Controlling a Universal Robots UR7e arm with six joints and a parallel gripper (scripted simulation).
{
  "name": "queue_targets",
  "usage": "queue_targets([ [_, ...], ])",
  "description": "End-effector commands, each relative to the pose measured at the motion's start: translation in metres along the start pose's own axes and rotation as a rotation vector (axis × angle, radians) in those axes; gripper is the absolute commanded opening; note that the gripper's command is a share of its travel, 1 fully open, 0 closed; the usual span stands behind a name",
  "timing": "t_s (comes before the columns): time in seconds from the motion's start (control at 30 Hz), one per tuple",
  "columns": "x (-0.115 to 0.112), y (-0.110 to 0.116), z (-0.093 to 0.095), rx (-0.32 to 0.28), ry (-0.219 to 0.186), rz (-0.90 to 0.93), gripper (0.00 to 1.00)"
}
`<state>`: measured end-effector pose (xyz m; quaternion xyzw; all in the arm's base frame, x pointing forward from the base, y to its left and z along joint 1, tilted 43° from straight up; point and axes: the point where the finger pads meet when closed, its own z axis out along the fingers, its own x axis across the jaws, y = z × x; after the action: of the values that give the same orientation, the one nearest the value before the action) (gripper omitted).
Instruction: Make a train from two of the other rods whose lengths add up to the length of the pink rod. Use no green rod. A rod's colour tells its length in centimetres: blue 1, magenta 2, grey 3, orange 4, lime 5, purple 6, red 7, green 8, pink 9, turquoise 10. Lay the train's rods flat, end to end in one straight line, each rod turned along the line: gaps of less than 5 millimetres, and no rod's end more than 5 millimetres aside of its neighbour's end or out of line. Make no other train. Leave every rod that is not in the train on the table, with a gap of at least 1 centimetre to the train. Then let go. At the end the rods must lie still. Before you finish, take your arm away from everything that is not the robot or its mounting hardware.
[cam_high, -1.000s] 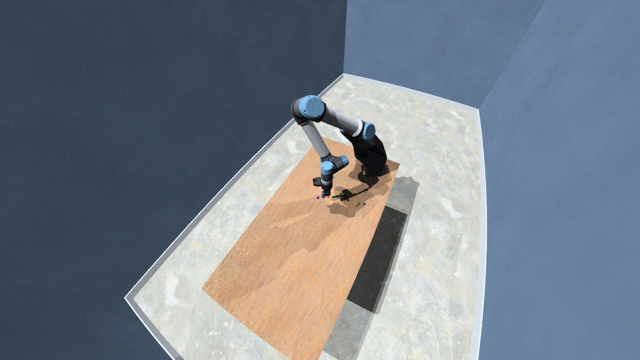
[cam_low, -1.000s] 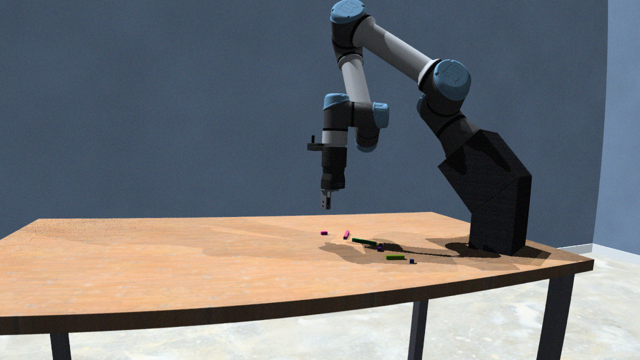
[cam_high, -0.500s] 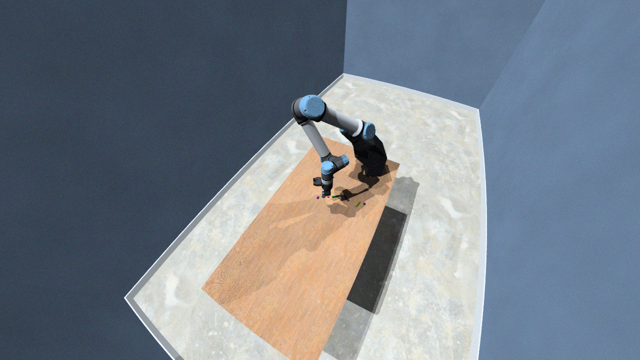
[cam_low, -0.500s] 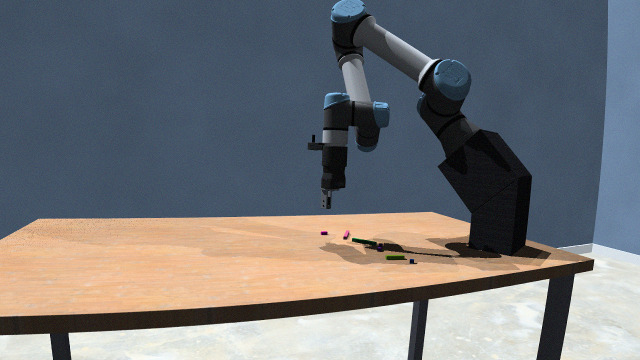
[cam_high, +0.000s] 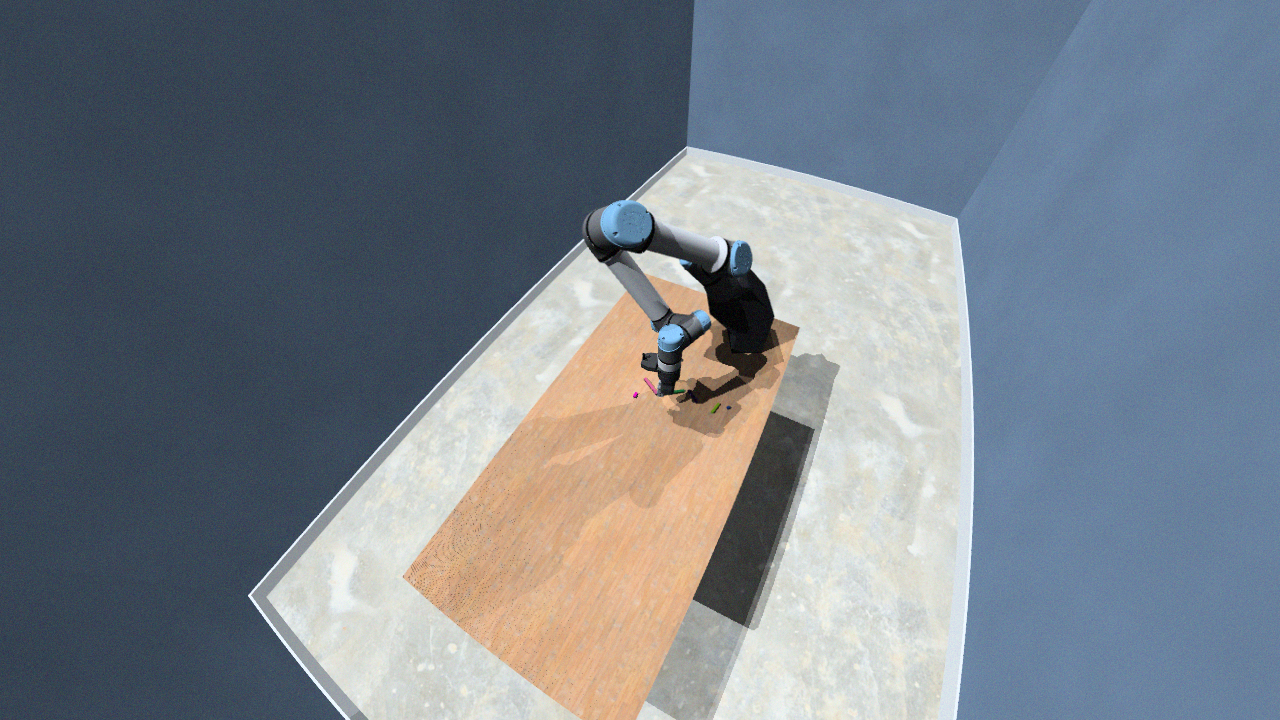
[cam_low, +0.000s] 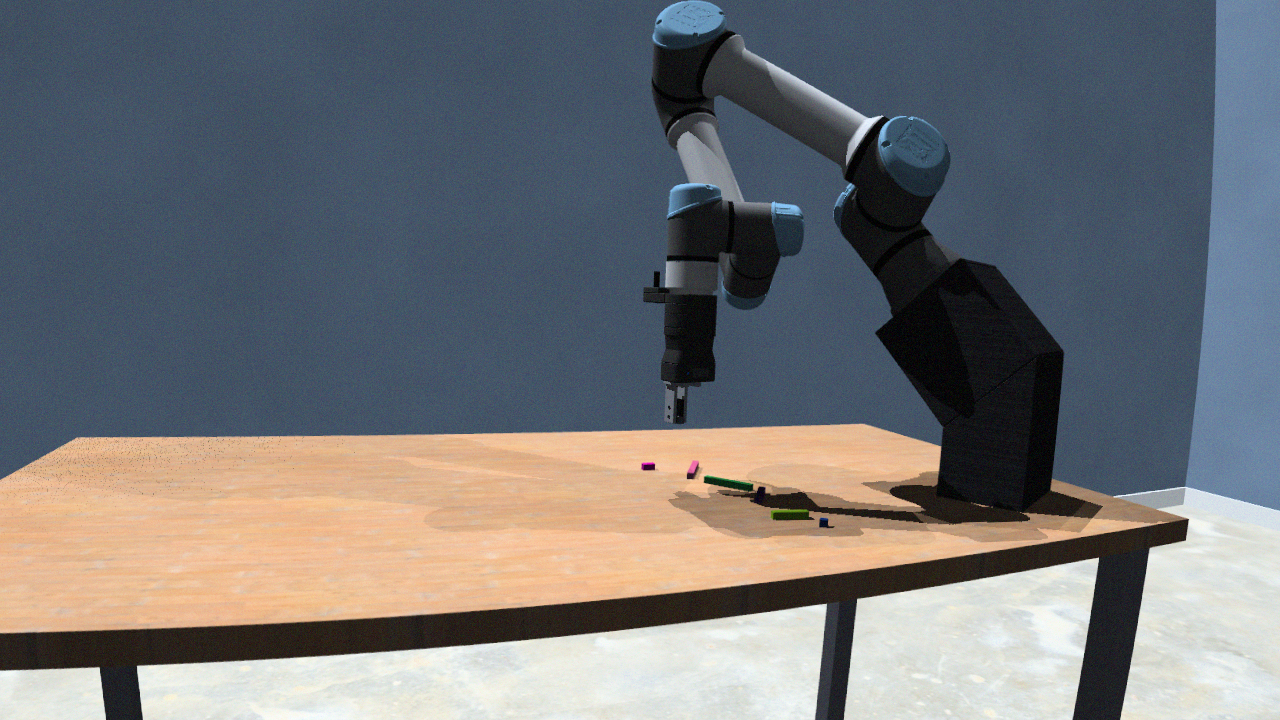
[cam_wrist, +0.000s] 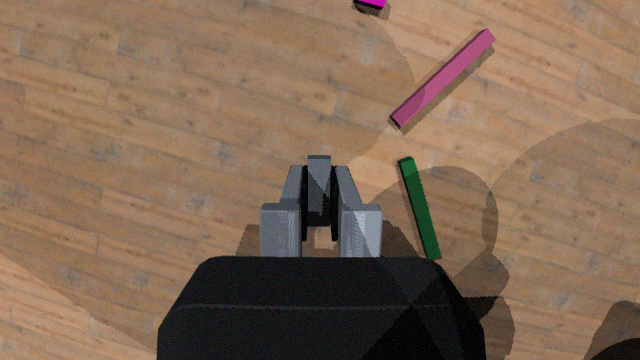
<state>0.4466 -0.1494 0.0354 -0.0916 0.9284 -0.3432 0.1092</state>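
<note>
- And here's the green rod (cam_high: 679, 391) (cam_low: 728, 482) (cam_wrist: 420, 209), our landmark, flat on the table (cam_high: 572, 501) (cam_low: 358, 537) (cam_wrist: 150, 125)!
- Above the table, near the green rod in wrist view, the gripper (cam_high: 660, 392) (cam_low: 675, 421) (cam_wrist: 318, 188) is closed on the grey rod (cam_wrist: 319, 187)!
- Pink rod (cam_high: 650, 385) (cam_low: 692, 469) (cam_wrist: 443, 78): near the green rod's one end, angled, apart.
- Magenta rod (cam_high: 635, 394) (cam_low: 648, 466) (cam_wrist: 371, 3): farther out that way.
- Purple rod (cam_low: 759, 494): near the green rod's other end, in shadow.
- Lime rod (cam_high: 716, 408) (cam_low: 789, 514): beyond that end; blue rod (cam_high: 728, 408) (cam_low: 823, 522), farther still.
- No train yet!

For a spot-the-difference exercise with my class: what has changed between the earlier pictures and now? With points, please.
The gripper (cam_high: 662, 392) (cam_low: 675, 419) (cam_wrist: 318, 188), now shut on the grey rod (cam_wrist: 319, 182), has moved right in the exterior view, towards the arm's base. No pick-up or release shows. The magenta (cam_high: 635, 394) (cam_low: 648, 466) (cam_wrist: 371, 3), pink (cam_high: 649, 385) (cam_low: 692, 469) (cam_wrist: 442, 77), green (cam_high: 679, 391) (cam_low: 727, 482) (cam_wrist: 419, 207), purple (cam_high: 692, 397) (cam_low: 759, 494), lime (cam_high: 716, 408) (cam_low: 789, 514) and blue (cam_high: 728, 407) (cam_low: 823, 522) rods stayed put.
</note>
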Motion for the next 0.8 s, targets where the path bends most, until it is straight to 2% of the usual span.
queue_targets([
  [0.0,0.004,0.021,-0.001,0.001,-0.001,0.117,0.24],
  [0.3,0.015,0.056,-0.002,0.004,-0.003,0.315,0.24],
  [0.77,0.016,0.060,-0.002,0.004,-0.003,0.340,0.24],
])
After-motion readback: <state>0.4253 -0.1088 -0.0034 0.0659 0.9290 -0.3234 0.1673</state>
